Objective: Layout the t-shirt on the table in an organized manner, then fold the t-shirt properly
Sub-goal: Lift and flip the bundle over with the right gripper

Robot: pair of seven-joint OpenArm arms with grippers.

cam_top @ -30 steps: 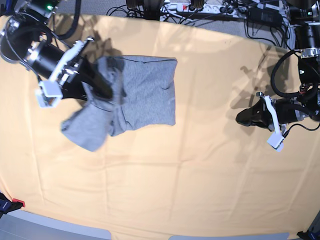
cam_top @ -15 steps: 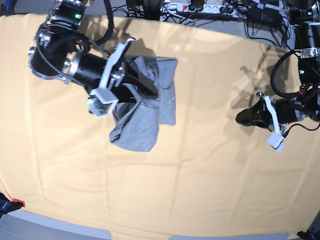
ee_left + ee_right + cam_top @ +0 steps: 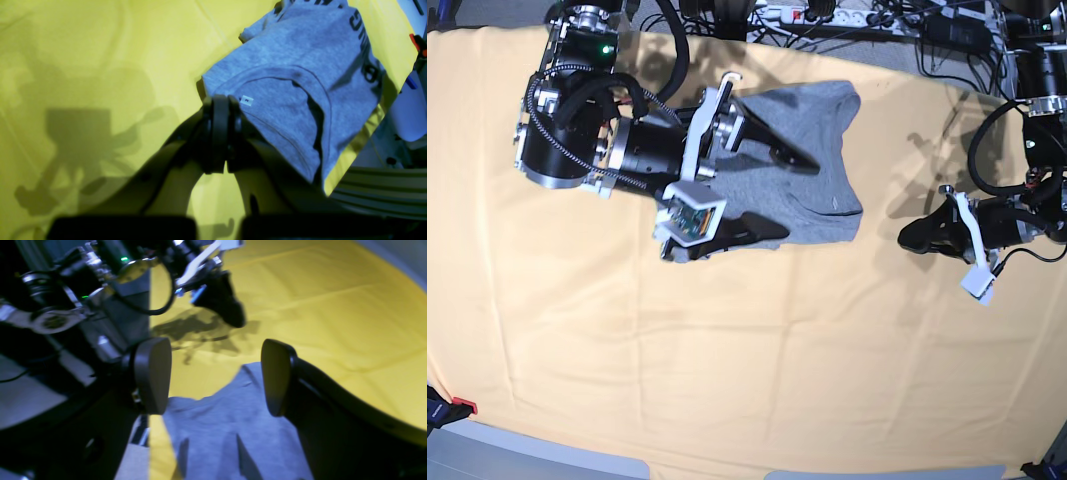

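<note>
1. T-shirt (image 3: 812,160) lies in the base view as a compact grey fold on the upper middle of the pale orange tabletop (image 3: 757,370). The right arm's fingers (image 3: 772,190) are spread wide above its left part, one prong over the fabric and the other at its lower left edge, gripping nothing. The left arm's fingers (image 3: 917,235) sit well to the shirt's right, high over bare cloth, pressed together and empty.

2. In the left wrist view the fingers (image 3: 220,103) are clenched tip to tip. Behind them lies the t-shirt (image 3: 293,76), collar and small neck label showing, black lettering along its far edge. The tips do not touch the fabric.

3. In the right wrist view the two rounded fingers (image 3: 151,375) stand far apart and released, the grey t-shirt (image 3: 230,420) flat on the tabletop (image 3: 333,306) below the gap. The other arm's dark fingers (image 3: 230,311) hover farther off.
</note>
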